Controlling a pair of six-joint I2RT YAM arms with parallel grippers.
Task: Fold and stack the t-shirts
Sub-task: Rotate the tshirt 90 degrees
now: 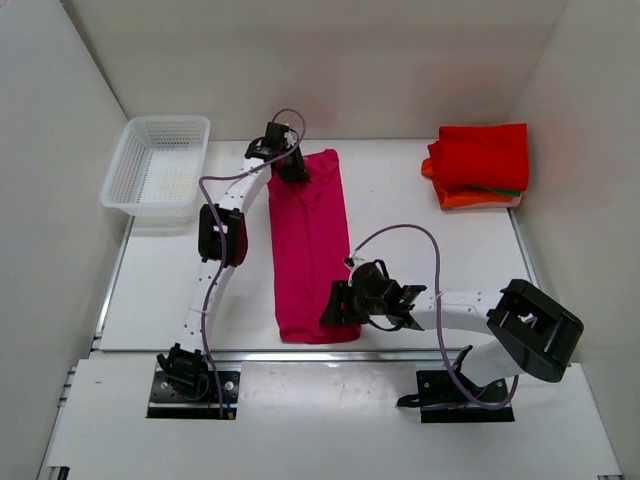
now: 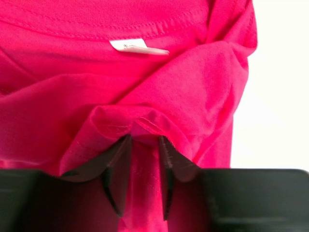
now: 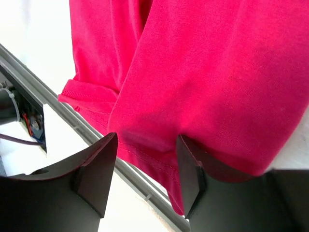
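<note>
A magenta-pink t-shirt (image 1: 310, 240), folded into a long narrow strip, runs from the far middle of the table to its near edge. My left gripper (image 1: 290, 165) is at the far collar end. In the left wrist view it (image 2: 145, 140) is partly open at a fold of the magenta cloth (image 2: 72, 96) below the white neck label (image 2: 137, 46). My right gripper (image 1: 335, 308) is at the near hem. In the right wrist view it (image 3: 145, 140) stands open, the hem (image 3: 145, 154) hanging between the jaws and the cloth resting on the right finger (image 3: 189, 166).
A folded red t-shirt (image 1: 485, 155) lies on an orange one (image 1: 470, 198) at the far right, with a green edge (image 1: 505, 188) showing between them. A white mesh basket (image 1: 168, 121) stands at the far left. The table's metal edge rail (image 3: 145, 188) runs just under the hem.
</note>
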